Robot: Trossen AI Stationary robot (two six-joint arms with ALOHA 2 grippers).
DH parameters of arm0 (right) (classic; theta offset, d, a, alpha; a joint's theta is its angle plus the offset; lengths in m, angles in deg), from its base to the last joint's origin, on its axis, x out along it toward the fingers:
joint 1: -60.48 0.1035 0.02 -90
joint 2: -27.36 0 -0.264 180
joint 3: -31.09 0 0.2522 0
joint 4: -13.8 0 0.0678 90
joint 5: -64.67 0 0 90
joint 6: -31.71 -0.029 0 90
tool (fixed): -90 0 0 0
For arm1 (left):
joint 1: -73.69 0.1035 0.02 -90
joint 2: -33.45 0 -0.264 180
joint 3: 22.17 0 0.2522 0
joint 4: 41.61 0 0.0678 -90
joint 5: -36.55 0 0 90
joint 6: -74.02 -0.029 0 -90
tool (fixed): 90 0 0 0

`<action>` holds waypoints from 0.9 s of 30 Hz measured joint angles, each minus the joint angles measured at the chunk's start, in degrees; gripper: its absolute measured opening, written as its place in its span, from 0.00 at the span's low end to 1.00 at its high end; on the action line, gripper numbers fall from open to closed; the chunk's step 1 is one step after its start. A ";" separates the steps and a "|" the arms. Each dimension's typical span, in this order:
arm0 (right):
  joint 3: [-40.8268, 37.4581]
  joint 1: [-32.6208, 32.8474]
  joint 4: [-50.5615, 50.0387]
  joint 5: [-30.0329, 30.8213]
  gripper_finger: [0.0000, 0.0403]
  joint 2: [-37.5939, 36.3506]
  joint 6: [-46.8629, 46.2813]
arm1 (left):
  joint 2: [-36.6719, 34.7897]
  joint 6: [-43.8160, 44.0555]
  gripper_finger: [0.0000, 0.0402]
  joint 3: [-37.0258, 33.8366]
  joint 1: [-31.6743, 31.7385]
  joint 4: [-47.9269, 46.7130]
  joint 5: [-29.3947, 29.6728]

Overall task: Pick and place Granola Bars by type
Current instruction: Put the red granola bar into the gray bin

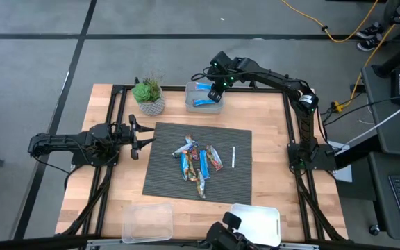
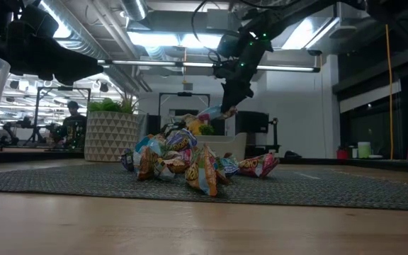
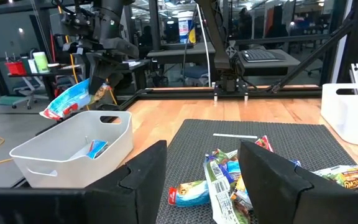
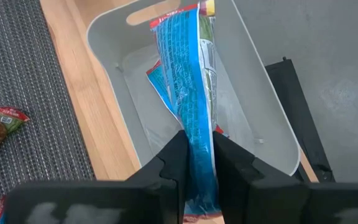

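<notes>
Looking straight down, the high view places the right gripper (image 1: 216,90) at upper centre of the frame, over the grey bin (image 1: 204,105), which already contains a blue bar. The pile of granola bars (image 1: 198,162) lies at frame centre on the dark mat (image 1: 165,167). The left gripper (image 1: 142,137) waits at the mat's left edge, jaws apart and empty.

Low view: the right gripper hangs at upper centre, a blue bar (image 2: 214,112) dangling from its tip above the pile, with the planter (image 2: 110,134) at left.

Left wrist view: the left fingers (image 3: 142,180) stand apart at the bottom; the bin sits at left, the held bar above it.

Right wrist view: the right jaws pinch the blue bar at centre, directly over the bin.
</notes>
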 joint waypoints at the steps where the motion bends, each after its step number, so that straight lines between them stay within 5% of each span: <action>1: 0.00 0.00 0.02 0.00 0.17 0.00 0.04 | 0.00 0.00 0.48 0.01 0.00 -0.01 0.00; 17: 3.13 0.91 -0.50 0.68 0.53 -0.02 -3.26 | 0.00 0.00 0.47 0.00 0.00 -0.01 0.00; 27: 12.92 4.57 -9.22 0.70 0.54 -0.13 -3.76 | -0.01 0.00 0.47 0.00 0.00 -0.01 0.01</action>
